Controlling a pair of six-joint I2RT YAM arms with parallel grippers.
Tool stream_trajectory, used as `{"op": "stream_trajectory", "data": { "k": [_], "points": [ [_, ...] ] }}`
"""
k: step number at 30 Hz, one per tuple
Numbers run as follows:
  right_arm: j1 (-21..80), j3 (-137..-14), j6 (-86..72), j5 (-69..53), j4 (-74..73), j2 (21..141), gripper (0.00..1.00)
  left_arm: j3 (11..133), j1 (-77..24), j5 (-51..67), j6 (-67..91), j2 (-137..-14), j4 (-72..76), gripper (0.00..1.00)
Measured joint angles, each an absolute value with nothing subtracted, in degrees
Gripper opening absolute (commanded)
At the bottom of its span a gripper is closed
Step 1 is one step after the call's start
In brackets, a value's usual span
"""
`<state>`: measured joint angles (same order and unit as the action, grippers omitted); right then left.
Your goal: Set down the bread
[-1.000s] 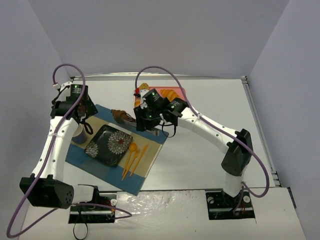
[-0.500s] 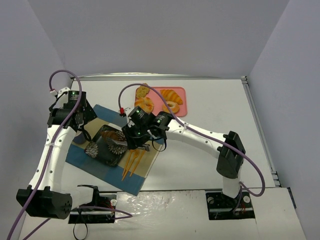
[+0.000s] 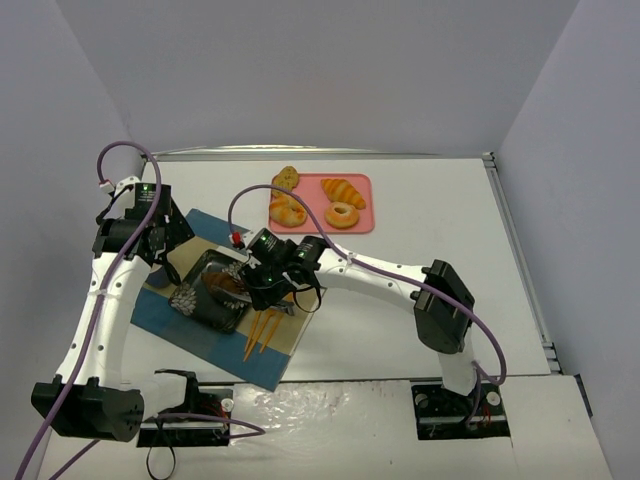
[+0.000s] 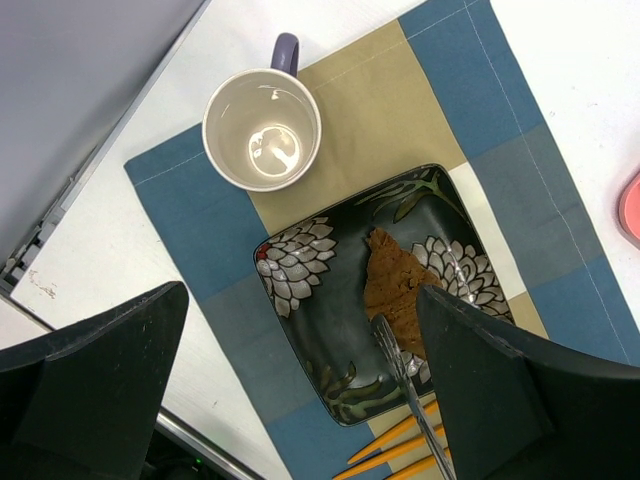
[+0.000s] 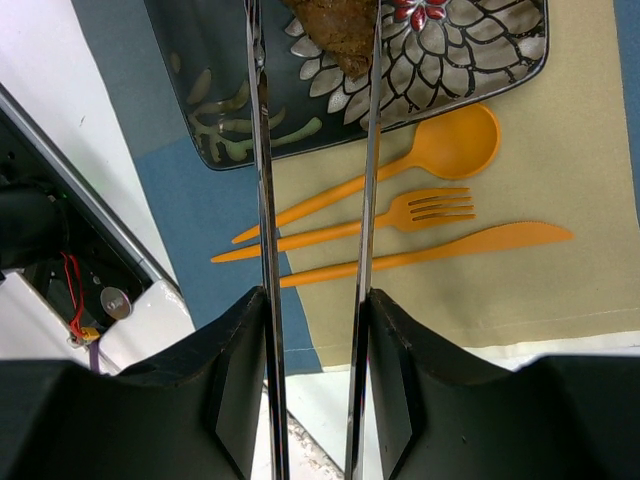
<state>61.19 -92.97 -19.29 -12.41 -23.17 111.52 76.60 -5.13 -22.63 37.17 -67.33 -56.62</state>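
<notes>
The bread point(image 3: 222, 282) is a dark brown wedge on the black flowered plate point(image 3: 200, 305). It also shows in the left wrist view point(image 4: 398, 292) and at the top of the right wrist view point(image 5: 335, 35). My right gripper point(image 3: 272, 272) point(image 5: 315, 300) is shut on a pair of metal tongs point(image 5: 262, 200), whose two arms reach over the plate point(image 5: 230, 120) and stand either side of the bread. I cannot tell whether the tips still pinch it. My left gripper point(image 3: 160, 238) point(image 4: 302, 295) is open and empty, high above the plate point(image 4: 320, 340).
A white cup point(image 4: 262, 130) stands on the blue and tan placemat point(image 4: 200, 200) beside the plate. An orange spoon point(image 5: 440, 150), fork point(image 5: 420, 210) and knife point(image 5: 480, 240) lie by the plate. A pink tray point(image 3: 322, 215) at the back holds a croissant point(image 3: 343, 190), a donut point(image 3: 342, 214) and other pastries.
My right arm moved down and back from beside the pink tray to the plate, carrying the bread in the tongs. My left arm shifted slightly.
</notes>
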Motion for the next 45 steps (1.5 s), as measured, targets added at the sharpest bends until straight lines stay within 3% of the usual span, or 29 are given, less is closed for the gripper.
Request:
{"op": "stream_trajectory", "data": {
  "k": [1, 4, 11, 45],
  "points": [
    [61.2, -93.0, -19.3, -12.4, -23.1, 111.7, 0.03, 76.6, -5.1, -22.6, 37.2, -67.3, -56.6, 0.97],
    [61.3, -93.0, -19.3, -12.4, -22.9, 112.3, 0.20, 76.6, -5.1, -22.5, 37.2, -67.3, -56.6, 0.97],
    [61.6, -93.0, -19.2, -12.1, -22.8, 113.2, 0.37, 76.6, -5.1, -22.3, 37.1, -67.3, -56.6, 0.97],
    [61.9, -96.5, -17.9, -10.5, -25.0, 113.3, 0.46, 76.6, -5.1, -19.5, 37.1, -67.2, -56.4, 0.97]
  ]
}}
